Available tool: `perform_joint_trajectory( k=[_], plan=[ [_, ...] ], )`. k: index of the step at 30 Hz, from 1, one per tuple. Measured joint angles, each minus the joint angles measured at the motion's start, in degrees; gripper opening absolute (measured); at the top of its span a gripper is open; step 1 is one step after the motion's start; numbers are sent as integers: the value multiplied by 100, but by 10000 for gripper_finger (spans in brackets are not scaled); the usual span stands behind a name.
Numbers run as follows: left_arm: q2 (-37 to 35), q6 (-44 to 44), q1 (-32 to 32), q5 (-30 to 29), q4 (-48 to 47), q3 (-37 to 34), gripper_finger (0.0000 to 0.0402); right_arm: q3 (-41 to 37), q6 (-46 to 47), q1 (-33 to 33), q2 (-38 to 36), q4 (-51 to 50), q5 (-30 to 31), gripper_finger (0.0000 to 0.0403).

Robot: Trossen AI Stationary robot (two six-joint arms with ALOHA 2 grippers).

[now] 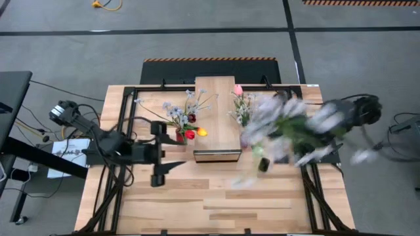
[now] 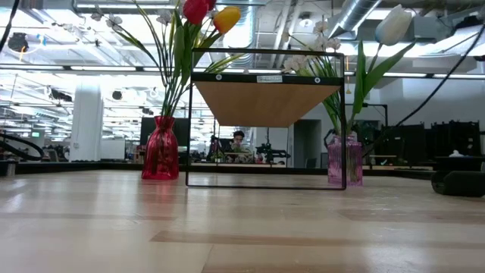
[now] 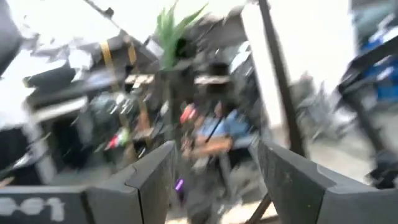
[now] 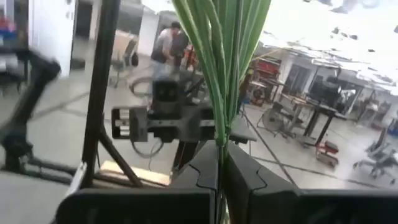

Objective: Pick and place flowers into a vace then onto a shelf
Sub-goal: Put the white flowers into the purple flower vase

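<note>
Green stems pinched flat between the closed fingers of the right gripper, a bundle of flowers carried blurred above the table's right half, just right of the shelf. Light-wood shelf on a thin black frame at the table's middle, running near to far. Red vase standing on the table left of the shelf, holding red and yellow tulips with pale blossom sprays. Pink vase standing right of the shelf, holding a pink tulip and small whitish blossoms. Left gripper hovering left of the shelf, near the red vase, fingers spread apart, nothing between them. Blurred person beyond the table.
</note>
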Motion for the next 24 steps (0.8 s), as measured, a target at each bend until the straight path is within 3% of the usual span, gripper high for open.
perform_joint_trajectory(
  k=[2,5,11,18,24],
  plan=[
    [-288,-9,5,417,443,-465,217,12,197,-30,-289,-295,3,0],
    [-790,-205,40,498,622,-1090,217,-216,511,-193,-616,-607,1,0],
    [-1390,-682,-36,567,894,-1951,217,-1970,605,-603,-1482,498,17,0],
    [-1509,-678,-390,193,761,-1962,217,-4472,927,-1234,-3278,1992,-123,0],
    [-1508,-646,-643,-243,290,-1713,217,-5782,1312,-1804,-4172,2167,-560,0]
  ],
)
